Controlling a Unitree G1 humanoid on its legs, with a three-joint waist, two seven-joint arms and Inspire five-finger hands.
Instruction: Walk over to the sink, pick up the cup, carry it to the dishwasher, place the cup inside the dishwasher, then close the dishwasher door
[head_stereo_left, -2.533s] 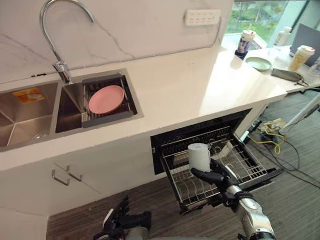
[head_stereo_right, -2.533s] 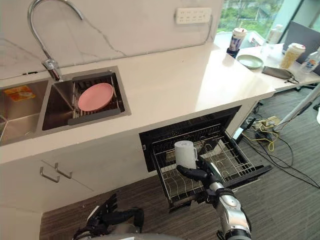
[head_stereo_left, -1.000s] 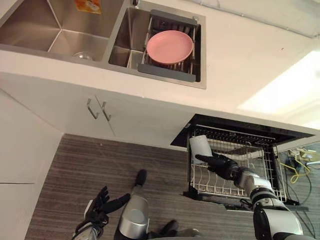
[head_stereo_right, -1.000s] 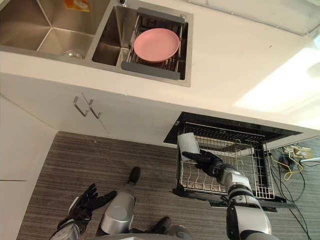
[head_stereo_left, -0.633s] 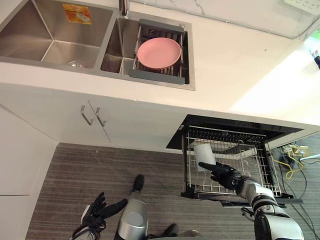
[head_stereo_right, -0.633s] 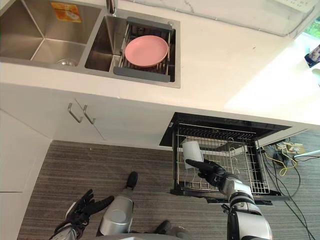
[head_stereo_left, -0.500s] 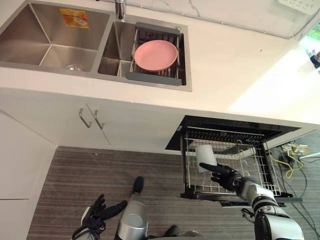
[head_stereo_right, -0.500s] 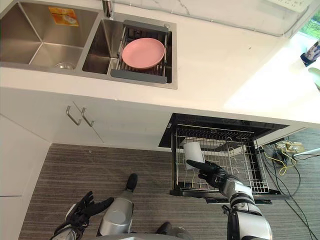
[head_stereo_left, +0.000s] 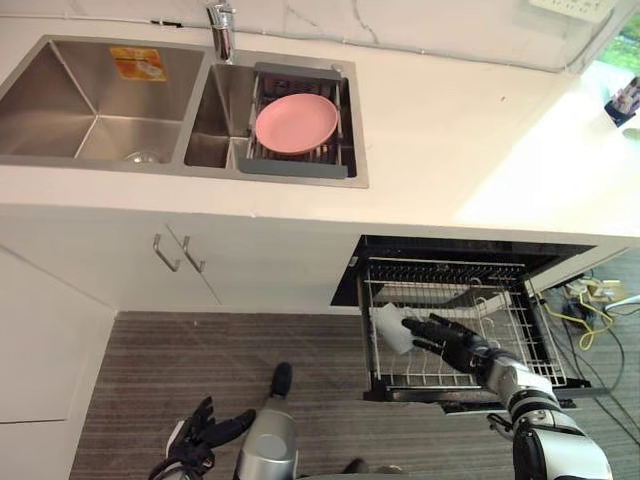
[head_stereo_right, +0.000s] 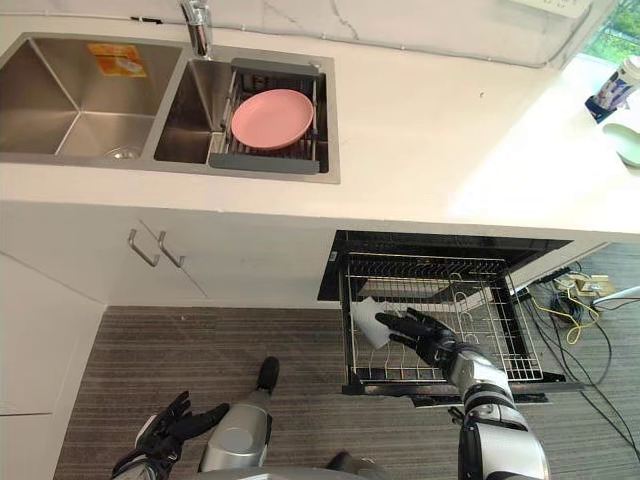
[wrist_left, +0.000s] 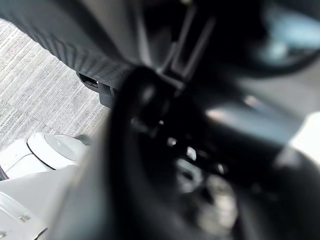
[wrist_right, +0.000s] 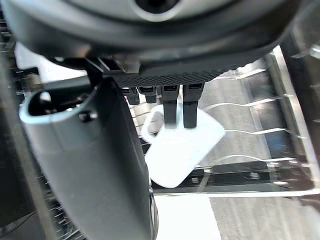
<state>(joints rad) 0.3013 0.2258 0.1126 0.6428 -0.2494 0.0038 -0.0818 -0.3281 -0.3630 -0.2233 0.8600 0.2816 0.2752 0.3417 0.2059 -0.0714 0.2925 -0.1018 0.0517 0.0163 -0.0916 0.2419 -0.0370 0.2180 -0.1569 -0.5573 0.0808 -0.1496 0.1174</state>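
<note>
The silver-grey right arm (head_stereo_left: 522, 386) is stretched forward from the lower right. Its dark right hand (head_stereo_left: 455, 342) is held palm down, with the fingers (wrist_right: 176, 107) extended straight and the thumb (wrist_right: 95, 160) set apart from them. The dark left hand (head_stereo_right: 165, 428) is held low at the lower left, its fingers loosely splayed and nothing grasped.

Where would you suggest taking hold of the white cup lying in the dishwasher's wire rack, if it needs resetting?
Probably grip the white cup across its body, from above: it lies tilted in the wire rack, side upward, just under the open right hand.
</note>
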